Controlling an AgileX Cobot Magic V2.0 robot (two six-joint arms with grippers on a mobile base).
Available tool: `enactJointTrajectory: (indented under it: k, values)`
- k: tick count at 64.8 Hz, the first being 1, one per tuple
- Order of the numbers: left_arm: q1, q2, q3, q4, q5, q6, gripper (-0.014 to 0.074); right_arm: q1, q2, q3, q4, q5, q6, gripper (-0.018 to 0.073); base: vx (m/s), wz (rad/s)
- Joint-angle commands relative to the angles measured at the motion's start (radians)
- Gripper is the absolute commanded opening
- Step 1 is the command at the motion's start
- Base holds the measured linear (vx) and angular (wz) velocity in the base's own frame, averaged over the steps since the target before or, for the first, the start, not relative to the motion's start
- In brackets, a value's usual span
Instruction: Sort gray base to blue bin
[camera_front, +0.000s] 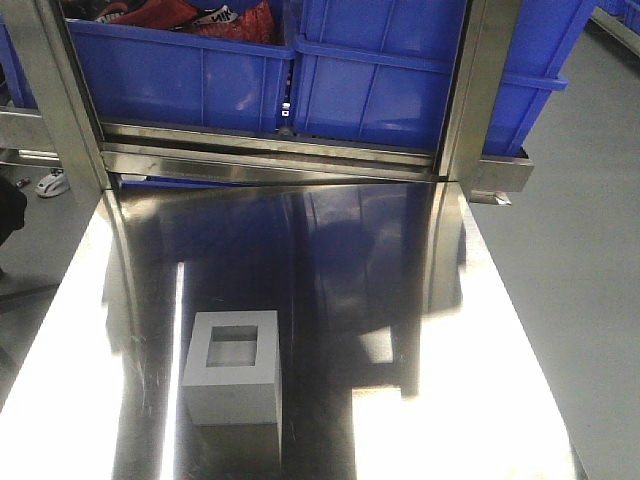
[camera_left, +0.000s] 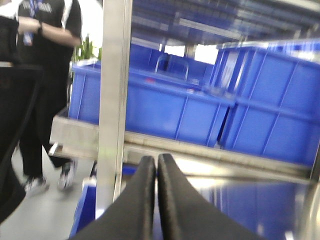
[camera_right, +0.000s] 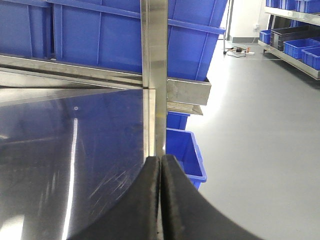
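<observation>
The gray base (camera_front: 232, 368) is a matte gray block with a square recess facing up. It stands on the steel table (camera_front: 400, 300), near the front left. Two blue bins stand side by side on the rack behind the table: the left one (camera_front: 180, 80) holds red and black items, the right one (camera_front: 370, 90) shows only its wall. Neither gripper shows in the front view. My left gripper (camera_left: 156, 159) is shut with nothing between its jaws and faces the bins (camera_left: 165, 112). My right gripper (camera_right: 160, 159) is shut and empty at the table's right edge. The base is out of both wrist views.
Steel rack posts stand at the table's back corners (camera_front: 55, 100) (camera_front: 470, 90), one close ahead of each gripper (camera_left: 114, 100) (camera_right: 154, 75). A person (camera_left: 45, 75) stands to the left. A small blue bin (camera_right: 185, 155) sits on the floor at the right.
</observation>
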Motion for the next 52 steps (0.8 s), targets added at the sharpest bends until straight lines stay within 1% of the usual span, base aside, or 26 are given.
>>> enactJointTrajectory:
  k: [1,8,17,32,52]
  values:
    - [-0.007,0.114,-0.109,-0.004,0.016,-0.003,-0.0006,-0.005,-0.011,0.014,-0.006,-0.074,-0.005,-0.0009,0.00,0.00]
    - [-0.007,0.214,-0.188,-0.004,0.106,-0.003,-0.0006,-0.005,-0.011,0.014,-0.006,-0.074,-0.005,-0.0009,0.00,0.00]
    - [-0.007,0.321,-0.239,-0.004,0.203,-0.003,-0.0006,-0.005,-0.011,0.014,-0.006,-0.074,-0.005,-0.0009,0.00,0.00]
    - [-0.007,0.403,-0.238,-0.005,0.227,-0.003,-0.0006,-0.005,-0.011,0.014,-0.006,-0.074,-0.005,-0.0009,0.00,0.00]
    - [-0.007,0.403,-0.238,-0.001,0.223,-0.003,-0.0006,-0.005,-0.011,0.014,-0.006,-0.074,-0.005,-0.0009,0.00,0.00]
